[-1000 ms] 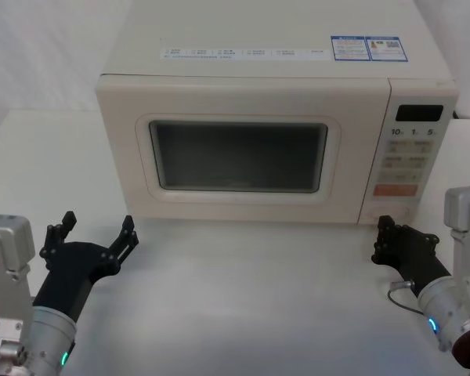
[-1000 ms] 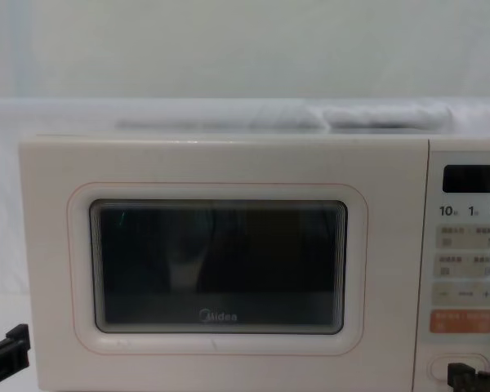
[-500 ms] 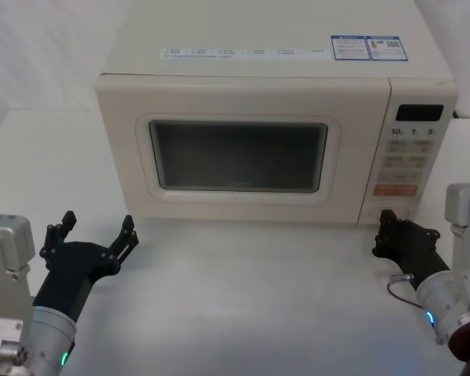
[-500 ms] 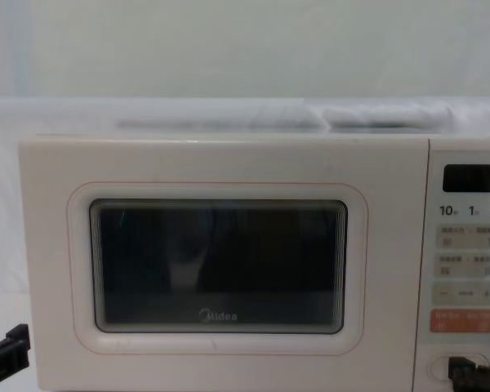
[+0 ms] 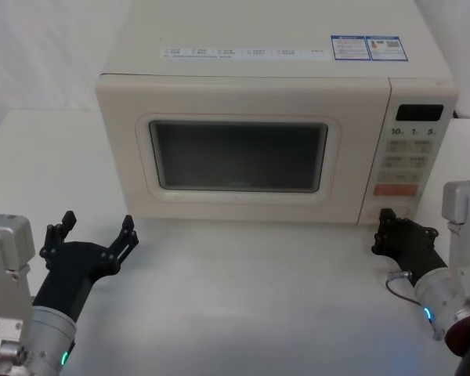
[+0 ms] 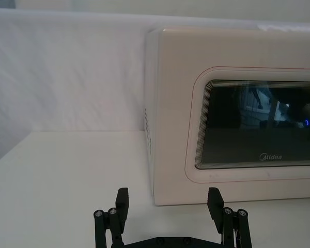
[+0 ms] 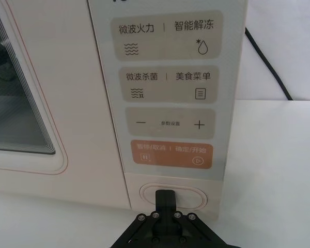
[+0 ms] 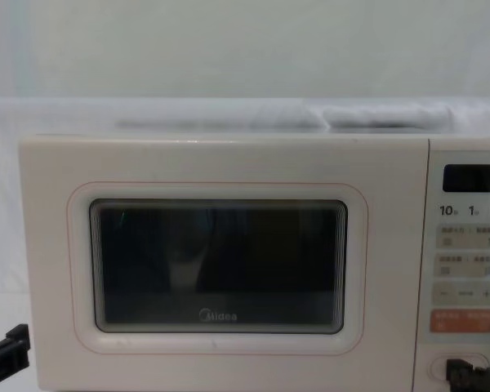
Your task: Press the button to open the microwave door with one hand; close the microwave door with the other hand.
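Right tool (image 7: 164,195) tip sits against the button (image 7: 191,195), fingers together.

We hold our left gripper (image 5: 94,233) low at the near left, its black forearm angled forward and slightly inward from the grey wrist block, and its jaws stand spread wide apart with nothing between them; from the left wrist view the two fingers (image 6: 122,202) rise upright and parallel. Our right gripper (image 5: 386,223) reaches forward at the near right on a forearm slanting inward from its grey wrist block, with its jaws brought together into a single narrow black tip (image 7: 164,197) that points straight ahead.
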Robot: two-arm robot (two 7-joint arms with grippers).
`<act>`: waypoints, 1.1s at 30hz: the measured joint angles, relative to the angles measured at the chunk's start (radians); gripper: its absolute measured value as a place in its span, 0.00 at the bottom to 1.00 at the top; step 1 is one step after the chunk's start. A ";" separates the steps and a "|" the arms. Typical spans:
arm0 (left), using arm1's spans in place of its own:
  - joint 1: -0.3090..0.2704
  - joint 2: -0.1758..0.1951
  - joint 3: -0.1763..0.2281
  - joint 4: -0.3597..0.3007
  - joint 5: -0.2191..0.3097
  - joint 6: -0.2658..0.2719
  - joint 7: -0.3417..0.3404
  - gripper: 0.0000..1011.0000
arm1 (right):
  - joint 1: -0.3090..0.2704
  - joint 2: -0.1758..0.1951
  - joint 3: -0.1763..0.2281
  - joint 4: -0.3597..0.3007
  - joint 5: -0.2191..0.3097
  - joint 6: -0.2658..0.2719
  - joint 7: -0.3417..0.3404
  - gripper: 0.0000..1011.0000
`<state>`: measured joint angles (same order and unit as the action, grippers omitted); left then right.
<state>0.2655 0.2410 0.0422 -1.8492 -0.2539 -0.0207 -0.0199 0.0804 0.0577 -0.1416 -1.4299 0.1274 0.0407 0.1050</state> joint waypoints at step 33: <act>0.000 0.000 0.000 0.000 0.000 0.000 0.000 0.99 | 0.072 -0.026 -0.002 0.087 -0.027 -0.026 -0.008 0.00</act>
<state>0.2655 0.2409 0.0422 -1.8492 -0.2538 -0.0207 -0.0199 0.1525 0.0316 -0.1433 -1.3432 0.1004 0.0145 0.0966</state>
